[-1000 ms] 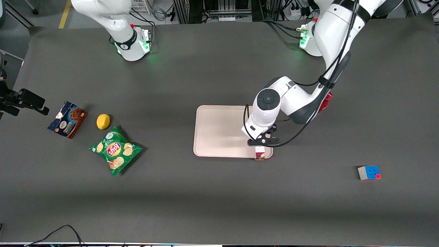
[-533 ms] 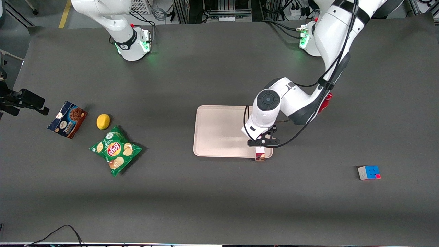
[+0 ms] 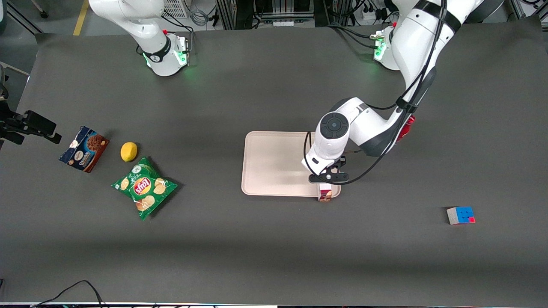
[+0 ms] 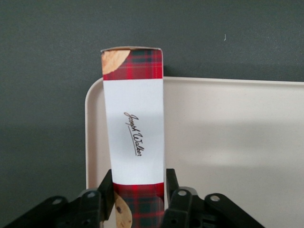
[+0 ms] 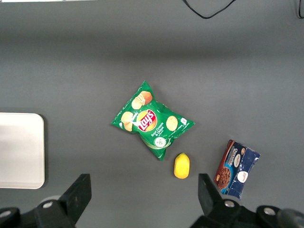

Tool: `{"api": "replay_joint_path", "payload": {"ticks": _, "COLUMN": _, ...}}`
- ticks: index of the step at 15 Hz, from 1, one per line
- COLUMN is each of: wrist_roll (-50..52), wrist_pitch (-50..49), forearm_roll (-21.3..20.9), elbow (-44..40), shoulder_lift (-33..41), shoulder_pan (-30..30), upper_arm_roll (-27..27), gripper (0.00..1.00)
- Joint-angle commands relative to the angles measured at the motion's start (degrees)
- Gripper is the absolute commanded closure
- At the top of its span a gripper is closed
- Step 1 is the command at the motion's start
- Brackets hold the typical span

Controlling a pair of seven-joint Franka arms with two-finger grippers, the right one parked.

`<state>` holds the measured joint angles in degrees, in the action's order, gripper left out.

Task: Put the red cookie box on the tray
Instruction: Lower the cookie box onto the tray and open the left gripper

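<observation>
The red cookie box (image 3: 324,193) is a slim plaid carton with a white label, also seen in the left wrist view (image 4: 134,128). My left gripper (image 3: 327,177) is opening at the box's sides (image 4: 137,183). It has let go of the box on the corner of the pale pink tray (image 3: 274,162) that is nearest the front camera, at the working arm's end. The box's free end reaches just past the tray's rim (image 4: 92,142) toward the front camera. The arm hides most of the box in the front view.
A green chips bag (image 3: 144,187), a lemon (image 3: 129,151) and a blue-brown cookie box (image 3: 84,148) lie toward the parked arm's end. A colour cube (image 3: 460,215) lies toward the working arm's end. A small red bottle (image 3: 404,128) is partly hidden by the arm.
</observation>
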<state>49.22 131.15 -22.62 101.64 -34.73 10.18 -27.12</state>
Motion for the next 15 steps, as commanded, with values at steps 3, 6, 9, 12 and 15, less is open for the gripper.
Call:
{"api": "replay_joint_path", "payload": {"ticks": 3, "wrist_roll": 1.0, "wrist_pitch": -0.7, "forearm_roll": -1.1, "elbow": 0.4, "shoulder_lift": 1.1, "shoulder_pan": -0.1, "upper_arm_roll": -0.1, "gripper": 0.24}}
{"api": "replay_joint_path", "payload": {"ticks": 6, "wrist_roll": 1.0, "wrist_pitch": -0.7, "forearm_roll": -1.1, "elbow": 0.6, "shoulder_lift": 1.4, "shoulder_pan": -0.1, "upper_arm_roll": -0.1, "gripper": 0.24}}
{"api": "replay_joint_path", "payload": {"ticks": 9, "wrist_roll": 0.8, "wrist_pitch": -0.7, "forearm_roll": -1.1, "elbow": 0.6, "shoulder_lift": 1.4, "shoulder_pan": -0.1, "upper_arm_roll": -0.1, "gripper": 0.17}}
{"api": "replay_joint_path", "payload": {"ticks": 12, "wrist_roll": 0.8, "wrist_pitch": -0.8, "forearm_roll": -1.1, "elbow": 0.6, "shoulder_lift": 1.6, "shoulder_pan": -0.1, "upper_arm_roll": -0.1, "gripper": 0.0}}
{"api": "replay_joint_path", "payload": {"ticks": 15, "wrist_roll": -2.1, "wrist_pitch": -4.2, "forearm_roll": -1.2, "elbow": -1.5, "shoulder_lift": 2.7, "shoulder_pan": -0.2, "upper_arm_roll": -0.2, "gripper": 0.0}}
